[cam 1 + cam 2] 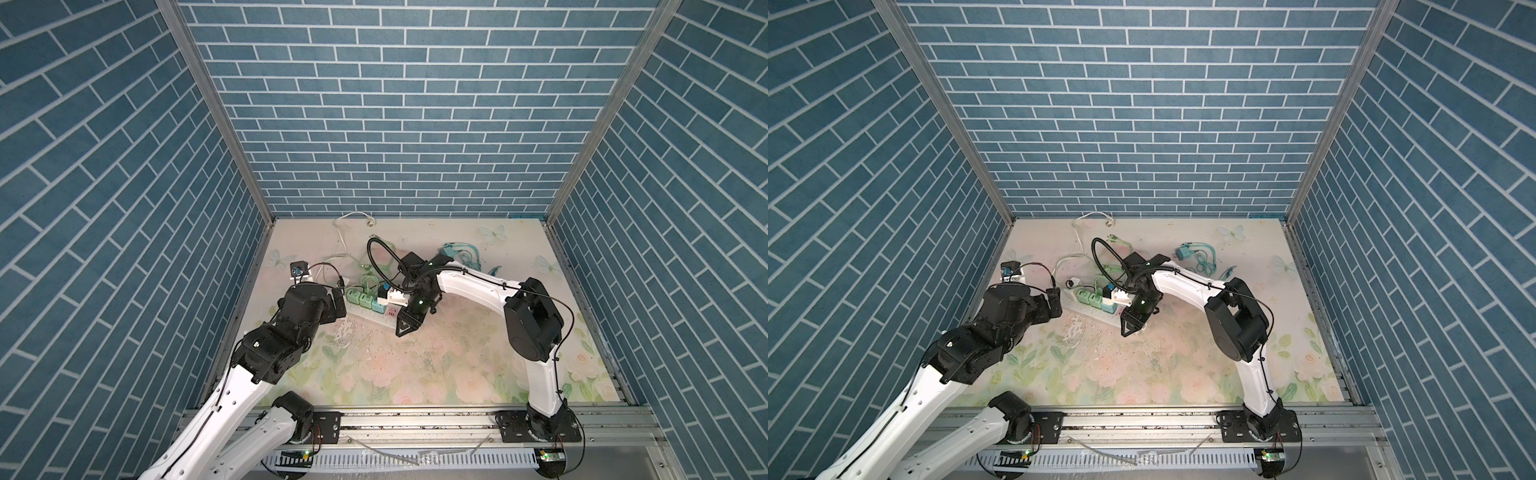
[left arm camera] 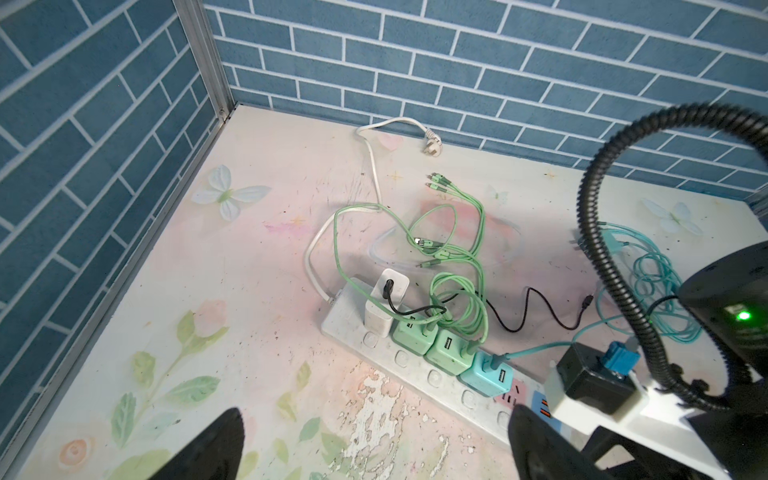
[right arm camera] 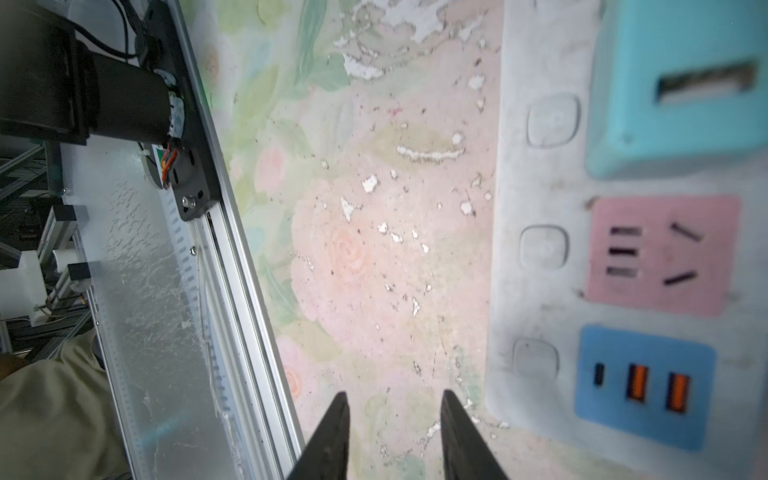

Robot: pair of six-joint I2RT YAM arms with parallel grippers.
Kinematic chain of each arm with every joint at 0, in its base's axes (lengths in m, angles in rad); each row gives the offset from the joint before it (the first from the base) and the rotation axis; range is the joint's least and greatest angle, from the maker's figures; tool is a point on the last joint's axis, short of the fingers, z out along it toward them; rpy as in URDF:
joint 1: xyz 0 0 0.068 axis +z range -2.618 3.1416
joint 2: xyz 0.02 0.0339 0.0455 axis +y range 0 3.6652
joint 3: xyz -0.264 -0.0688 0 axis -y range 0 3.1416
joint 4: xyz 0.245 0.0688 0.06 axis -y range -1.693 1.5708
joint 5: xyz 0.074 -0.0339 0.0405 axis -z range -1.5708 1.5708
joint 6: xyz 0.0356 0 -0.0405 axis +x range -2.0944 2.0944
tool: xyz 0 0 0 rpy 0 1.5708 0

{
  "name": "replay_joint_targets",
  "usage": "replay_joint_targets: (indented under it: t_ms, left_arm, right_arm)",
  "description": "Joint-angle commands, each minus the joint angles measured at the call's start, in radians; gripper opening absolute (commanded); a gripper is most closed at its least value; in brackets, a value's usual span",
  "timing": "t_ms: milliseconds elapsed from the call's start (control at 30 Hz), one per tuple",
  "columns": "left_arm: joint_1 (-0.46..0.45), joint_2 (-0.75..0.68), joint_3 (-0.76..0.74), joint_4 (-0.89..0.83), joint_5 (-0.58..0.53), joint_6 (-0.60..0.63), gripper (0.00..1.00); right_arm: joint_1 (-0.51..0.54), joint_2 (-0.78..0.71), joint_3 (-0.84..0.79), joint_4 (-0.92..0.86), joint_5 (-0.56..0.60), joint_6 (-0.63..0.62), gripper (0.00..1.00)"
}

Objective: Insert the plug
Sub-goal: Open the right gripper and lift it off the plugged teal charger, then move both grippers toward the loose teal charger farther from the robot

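Observation:
A white power strip point(image 2: 349, 320) lies on the flowered mat left of centre, seen in both top views point(image 1: 365, 318) point(image 1: 1088, 313). A white charger, two green chargers and a teal charger point(image 2: 484, 376) sit in it. Its pink socket point(image 3: 665, 253) is free, next to a blue USB panel point(image 3: 642, 386). A loose teal plug point(image 1: 449, 251) point(image 1: 1182, 252) with its coiled cable lies at the back right. My right gripper point(image 3: 395, 392) point(image 1: 402, 330) hovers low over the mat beside the strip's USB end, open with a narrow gap that holds nothing. My left gripper point(image 2: 376, 409) point(image 1: 337, 305) is wide open and empty, near the strip's other end.
The strip's white cord and wall plug point(image 1: 371, 223) lie by the back wall. Tangled green cables point(image 2: 449, 249) and a thin black cable point(image 2: 532, 311) lie behind the strip. Blue brick walls close three sides. An aluminium rail point(image 3: 232, 249) runs along the front edge.

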Motion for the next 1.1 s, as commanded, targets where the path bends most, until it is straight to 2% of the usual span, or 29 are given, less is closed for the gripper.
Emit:
replay_joint_targets:
  t_ms: [0,233,467,633,800,933,1067]
  left_arm:
    - [0.003,0.029,0.029,0.021,0.037,0.007,0.99]
    - [-0.033,0.266,0.160,0.072,0.105,0.067,1.00]
    - [-0.098,0.633,0.432,0.136,0.160,0.226,0.99]
    - [-0.121,0.943,0.696,0.139,0.242,0.353,1.00]
    - [-0.117,1.255,1.039,0.006,0.363,0.497,1.00]
    - [-0.115,1.468,1.324,-0.098,0.430,0.589,0.99]
    - [-0.102,1.633,1.540,-0.143,0.494,0.649,1.00]
  right_arm:
    - [-0.014,-0.100,-0.077,0.024,-0.028,-0.014,0.37]
    - [-0.101,-0.296,-0.290,0.116,-0.029,0.037,0.40]
    - [-0.286,-0.472,-0.424,0.190,0.037,0.122,0.40]
    - [-0.433,-0.575,-0.462,0.289,0.094,0.268,0.40]
    - [-0.604,-0.674,-0.520,0.356,0.134,0.420,0.42]
    - [-0.730,-0.697,-0.566,0.430,0.104,0.553,0.45]
    - [-0.793,-0.681,-0.590,0.499,0.101,0.637,0.48]
